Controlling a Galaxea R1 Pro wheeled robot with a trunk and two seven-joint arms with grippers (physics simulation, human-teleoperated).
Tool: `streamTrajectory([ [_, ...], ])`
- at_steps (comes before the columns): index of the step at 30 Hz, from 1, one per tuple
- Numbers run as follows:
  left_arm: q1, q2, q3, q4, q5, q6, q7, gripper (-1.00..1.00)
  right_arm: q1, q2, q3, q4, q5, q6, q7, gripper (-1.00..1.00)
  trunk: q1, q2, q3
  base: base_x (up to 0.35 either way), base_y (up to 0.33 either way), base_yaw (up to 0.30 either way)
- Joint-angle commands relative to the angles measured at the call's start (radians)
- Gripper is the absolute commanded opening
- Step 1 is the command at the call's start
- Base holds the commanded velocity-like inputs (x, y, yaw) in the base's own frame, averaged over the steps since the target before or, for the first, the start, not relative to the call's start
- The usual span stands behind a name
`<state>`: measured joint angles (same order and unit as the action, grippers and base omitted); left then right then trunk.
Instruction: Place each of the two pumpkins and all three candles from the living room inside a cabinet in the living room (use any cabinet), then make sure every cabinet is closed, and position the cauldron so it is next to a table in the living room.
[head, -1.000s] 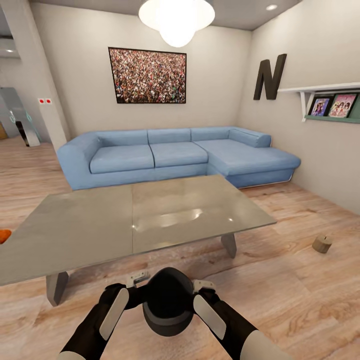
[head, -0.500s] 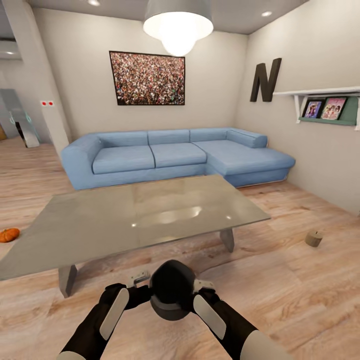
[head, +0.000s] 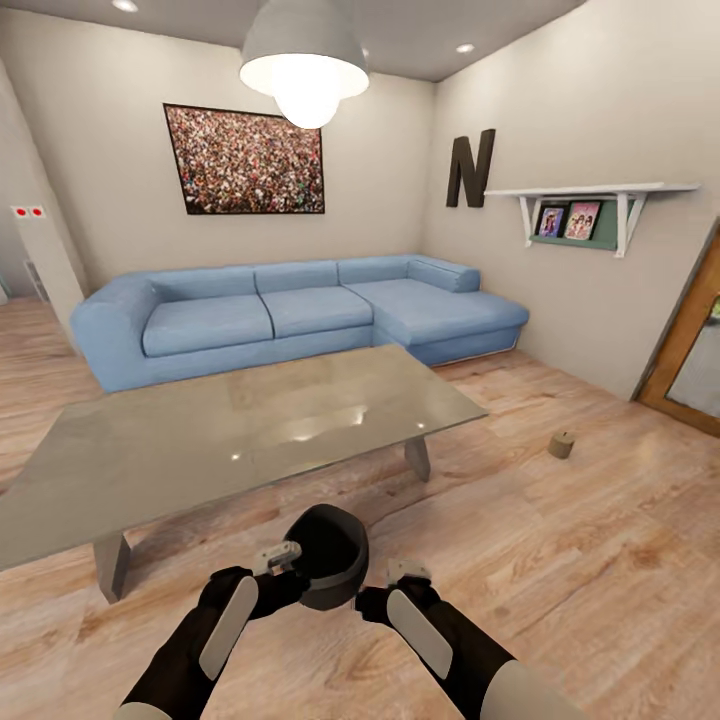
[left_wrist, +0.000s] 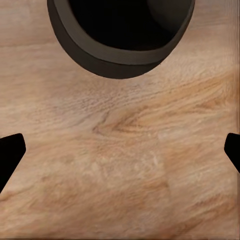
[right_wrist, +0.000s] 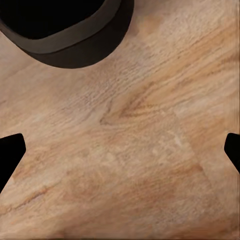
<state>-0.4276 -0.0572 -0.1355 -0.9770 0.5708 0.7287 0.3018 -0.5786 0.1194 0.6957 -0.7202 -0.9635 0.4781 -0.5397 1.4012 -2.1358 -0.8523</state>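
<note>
The black cauldron (head: 326, 556) rests on the wood floor just in front of the grey glass-topped table (head: 230, 440), its wide mouth tipped toward me. My left gripper (head: 284, 574) sits against its left side and my right gripper (head: 388, 594) is a little apart on its right. In the left wrist view the cauldron (left_wrist: 120, 45) lies past the left gripper (left_wrist: 120, 155), whose fingers are spread wide over bare floor. The right wrist view shows the same: cauldron (right_wrist: 70, 35) beyond the open right gripper (right_wrist: 120, 155). One whitish candle (head: 562, 444) stands on the floor to the right of the table.
A blue corner sofa (head: 300, 315) runs along the far wall behind the table. A wooden door frame (head: 690, 370) stands at the right edge below a wall shelf (head: 590, 200). A pendant lamp (head: 303, 70) hangs overhead. Open wood floor spreads to the right.
The whole view has swung right, so the pumpkin at the left has left the picture. The cauldron has moved higher in the view and now sits nearer the left gripper.
</note>
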Motion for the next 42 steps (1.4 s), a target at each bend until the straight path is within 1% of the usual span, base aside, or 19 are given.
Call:
streamTrajectory([
  [1,0.0,0.0,-0.001,-0.002,0.01,0.002,0.01,1.0,-0.001,-0.001,0.004,-0.001,-0.008,0.001,-0.008,1.0,-0.004,0.007,0.002,-0.086,0.022,-0.288],
  [17,0.0,0.001,-0.002,-0.002,0.009,0.002,0.01,1.0,-0.001,-0.009,0.003,0.0,-0.01,0.002,-0.008,1.0,-0.066,0.119,0.06,-0.01,0.003,-0.288],
  [21,0.0,0.0,-0.002,-0.002,0.008,0.002,0.01,1.0,-0.001,-0.039,0.002,-0.001,-0.018,0.003,-0.008,1.0,-0.081,0.147,0.075,0.0,0.0,-0.288],
  [22,0.0,0.0,-0.002,-0.002,0.007,0.003,0.01,1.0,-0.001,-0.049,0.002,-0.001,-0.02,0.003,-0.008,1.0,-0.085,0.154,0.079,0.0,0.0,-0.285],
  [24,0.0,0.0,-0.002,-0.002,0.007,0.003,0.01,1.0,-0.001,-0.061,0.001,0.0,-0.023,0.003,-0.009,1.0,-0.093,0.168,0.087,0.0,0.0,-0.283],
  [28,0.0,0.0,-0.003,-0.002,0.006,0.005,0.011,1.0,-0.001,-0.074,-0.001,0.001,-0.025,0.0,-0.01,1.0,-0.108,0.196,0.102,0.0,0.0,-0.279],
  [33,0.0,-0.001,-0.003,-0.002,0.002,0.007,0.011,1.0,0.002,-0.076,0.001,0.001,-0.024,-0.01,-0.008,1.0,-0.127,0.231,0.122,0.0,0.0,-0.272],
  [39,0.0,-0.001,-0.003,-0.002,0.0,0.008,0.011,1.0,0.007,-0.076,0.003,0.006,-0.014,-0.018,-0.008,1.0,-0.15,0.273,0.146,0.0,0.0,-0.268],
  [42,0.0,-0.001,-0.003,-0.002,0.0,0.008,0.011,1.0,0.009,-0.077,0.004,0.012,-0.012,-0.065,-0.008,1.0,-0.162,0.294,0.157,0.0,0.0,-0.268],
])
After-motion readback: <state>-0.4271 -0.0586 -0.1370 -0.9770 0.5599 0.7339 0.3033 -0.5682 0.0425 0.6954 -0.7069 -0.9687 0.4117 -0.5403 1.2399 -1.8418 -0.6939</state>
